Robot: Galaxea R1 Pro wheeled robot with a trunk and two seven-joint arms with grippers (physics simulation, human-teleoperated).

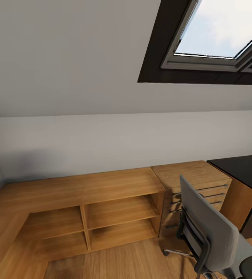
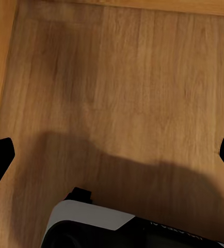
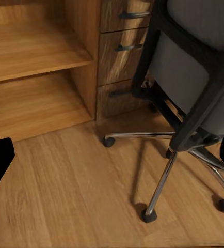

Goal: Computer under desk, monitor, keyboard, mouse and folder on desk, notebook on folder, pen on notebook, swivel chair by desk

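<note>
The swivel chair [image 1: 209, 228] stands on the wood floor [image 2: 122, 103] just beside the light-wood drawer chest [image 1: 195, 182], near the black desk [image 1: 242, 168], while the left gripper [image 2: 112, 150] and the right gripper [image 3: 112, 155] both have fingers spread wide, holding nothing.

Daylight through skylight [image 1: 219, 35]; soft renders; broad robot shadow on floor [image 2: 122, 103]

Swivel chair [image 1: 207, 228] before wood drawer chest [image 1: 194, 182]; desk [image 1: 244, 170] right; skylight [image 1: 219, 35] above.
</note>
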